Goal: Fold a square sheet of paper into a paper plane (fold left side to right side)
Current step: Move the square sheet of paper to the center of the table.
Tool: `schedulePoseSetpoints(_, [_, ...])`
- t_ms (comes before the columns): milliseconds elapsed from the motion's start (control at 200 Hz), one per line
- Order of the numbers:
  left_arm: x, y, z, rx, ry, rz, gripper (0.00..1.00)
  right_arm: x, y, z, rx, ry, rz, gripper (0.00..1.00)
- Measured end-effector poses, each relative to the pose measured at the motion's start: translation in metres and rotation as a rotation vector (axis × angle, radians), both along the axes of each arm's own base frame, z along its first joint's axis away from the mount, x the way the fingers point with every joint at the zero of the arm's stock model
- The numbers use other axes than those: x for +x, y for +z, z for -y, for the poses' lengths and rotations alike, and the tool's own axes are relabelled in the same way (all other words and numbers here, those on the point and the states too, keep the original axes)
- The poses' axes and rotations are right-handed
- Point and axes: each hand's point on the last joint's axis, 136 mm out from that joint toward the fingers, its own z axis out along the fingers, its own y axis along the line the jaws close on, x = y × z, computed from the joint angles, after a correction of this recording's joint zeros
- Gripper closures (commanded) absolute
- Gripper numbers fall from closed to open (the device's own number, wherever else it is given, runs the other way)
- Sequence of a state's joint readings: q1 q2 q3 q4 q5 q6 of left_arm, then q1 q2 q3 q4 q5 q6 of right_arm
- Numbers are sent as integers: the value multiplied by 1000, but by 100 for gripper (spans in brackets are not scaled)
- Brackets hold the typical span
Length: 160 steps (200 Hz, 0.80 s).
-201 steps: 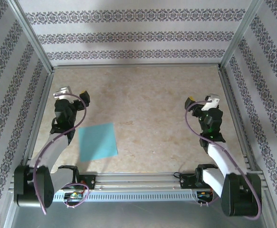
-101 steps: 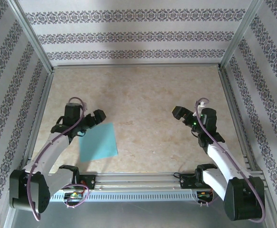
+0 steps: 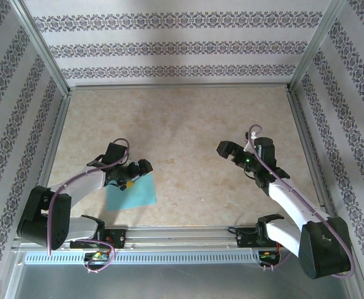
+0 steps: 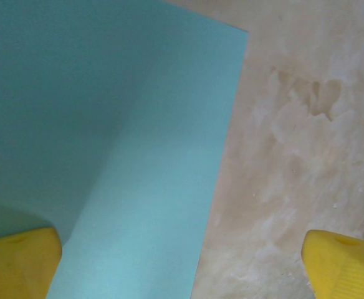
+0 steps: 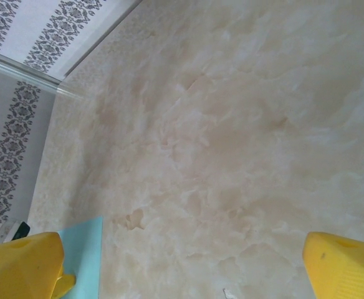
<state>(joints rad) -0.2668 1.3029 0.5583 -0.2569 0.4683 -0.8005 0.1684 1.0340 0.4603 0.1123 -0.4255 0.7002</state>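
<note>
The square sheet of paper (image 3: 132,194) is plain cyan and lies flat on the table's near left, with no crease showing. My left gripper (image 3: 137,176) hovers over the sheet's far right part, open. In the left wrist view the sheet (image 4: 107,137) spreads under the left yellow fingertip (image 4: 17,265), and its right edge runs between the two tips of the left gripper (image 4: 182,268). My right gripper (image 3: 227,151) is open over bare table right of centre, well apart from the sheet. In the right wrist view the right gripper (image 5: 182,268) holds nothing, and a strip of the sheet (image 5: 85,255) shows low on the left.
The beige marbled tabletop (image 3: 188,118) is fenced by aluminium posts and patterned walls (image 3: 176,47) on three sides. A metal rail (image 3: 182,232) with the arm bases runs along the near edge. A brownish stain (image 4: 322,96) marks the table just right of the sheet.
Both arms have swung inward and lowered. The left gripper has moved from beyond the far left corner of the sheet to over its far right part. The right gripper has moved left toward the centre. The sheet has stayed put.
</note>
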Motion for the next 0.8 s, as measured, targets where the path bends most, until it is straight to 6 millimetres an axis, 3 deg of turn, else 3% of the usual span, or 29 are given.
schedulePoseSetpoints(225, [12,1,28,-43,-43,41,0,-3,0,5,-44,-2,13,2])
schedulePoseSetpoints(800, [69,10,141,-157,-175,75,0,-7,-6,18,-104,-38,-50,2])
